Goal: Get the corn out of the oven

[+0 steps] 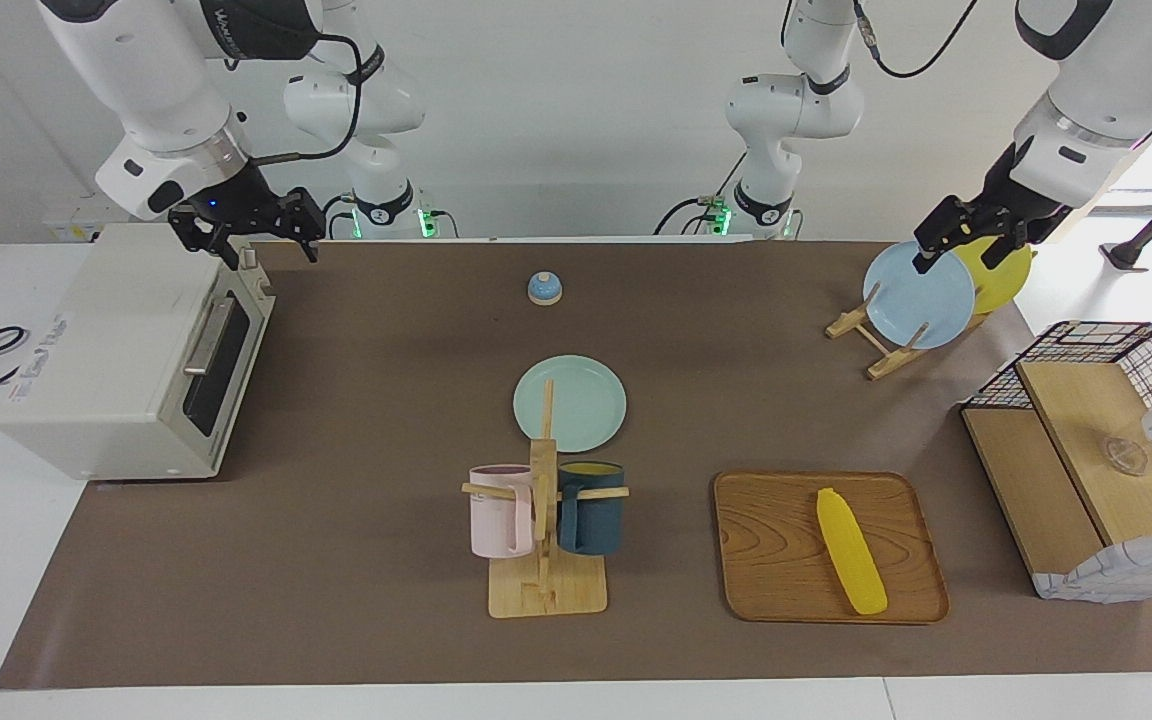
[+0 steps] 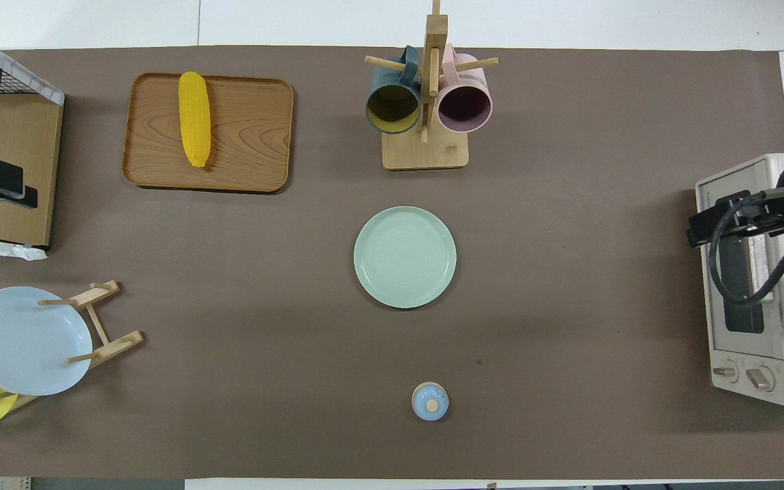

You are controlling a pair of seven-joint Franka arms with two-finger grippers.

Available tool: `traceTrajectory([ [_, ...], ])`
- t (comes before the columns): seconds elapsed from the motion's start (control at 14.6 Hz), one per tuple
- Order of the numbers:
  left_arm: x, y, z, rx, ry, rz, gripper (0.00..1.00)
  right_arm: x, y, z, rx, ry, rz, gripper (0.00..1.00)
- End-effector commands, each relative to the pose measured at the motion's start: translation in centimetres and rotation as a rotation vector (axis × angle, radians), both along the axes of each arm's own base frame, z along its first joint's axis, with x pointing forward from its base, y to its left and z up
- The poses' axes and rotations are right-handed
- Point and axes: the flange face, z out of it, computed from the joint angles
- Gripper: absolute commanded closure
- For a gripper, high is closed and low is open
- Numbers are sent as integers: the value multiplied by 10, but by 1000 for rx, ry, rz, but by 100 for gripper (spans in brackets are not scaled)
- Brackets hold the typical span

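Reading the facing view from its left edge across: the oven (image 1: 126,350) is sitting at the right arm's end of the table with its glass door shut, and the right gripper (image 1: 248,232) is hanging high in front of the oven's door side, fingers spread and holding nothing. A small blue bell (image 1: 544,288) is standing near the robots in mid-table; farther out a pale green plate (image 1: 569,403) is lying flat, and farther still a mug rack (image 1: 544,520) is carrying a pink mug and a dark blue mug.

Toward the left arm's end, the corn (image 1: 849,550) is lying flat on a wooden tray (image 1: 766,545), untouched by either gripper and well apart from the oven. Judgement: removal appears done, with the cob out and set down and the door closed; nothing obvious is left except the arms going to rest.

The left gripper (image 1: 971,235) is hovering high to one side of the plate rack (image 1: 871,345), which is holding a blue plate (image 1: 919,295) and a yellow plate (image 1: 1006,270); its fingers are spread and empty. A wire basket with wooden boards (image 1: 1086,460) is sitting at the table's end beside the tray.

Obstructions: nothing is crowding the corn. The left gripper is sitting high up, to one side of the upright plates.
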Motion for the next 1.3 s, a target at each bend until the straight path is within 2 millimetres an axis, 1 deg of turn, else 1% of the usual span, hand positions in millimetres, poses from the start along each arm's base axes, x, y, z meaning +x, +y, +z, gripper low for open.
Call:
traceTrajectory([
  [0.0,-34,3,-9,10,30,8,0,3,-1,2,19,-8,-24,0],
  [0.07,-36,-5,-12,13,38,-6,0,3,-1,3,19,-11,-24,0],
  [0.27,-33,-9,-14,14,17,-19,0,3,0,3,19,-11,-23,0],
  [0.34,-28,-9,-14,14,0,-19,0,3,0,3,19,-11,-23,0],
  [0.48,-16,-7,-20,53,-11,-25,0,3,-1,3,17,-11,-23,0],
  [0.55,-13,-16,-22,75,-16,-44,0,3,-1,3,17,-11,-24,0],
  [0.62,-13,-22,-24,82,-14,-55,0,3,-1,3,17,-11,-24,0],
  [0.69,-14,-18,-25,83,-6,-49,0,3,-1,3,16,-10,-23,0],
  [0.82,-14,-18,-25,83,-7,-47,0,3,-1,3,17,-11,-23,0],
  [0.96,-16,-19,-22,81,-15,-49,0,3,-1,3,17,-10,-23,0],
  [1.23,-15,-22,-24,81,-15,-55,0,3,0,3,17,-11,-21,0],
])
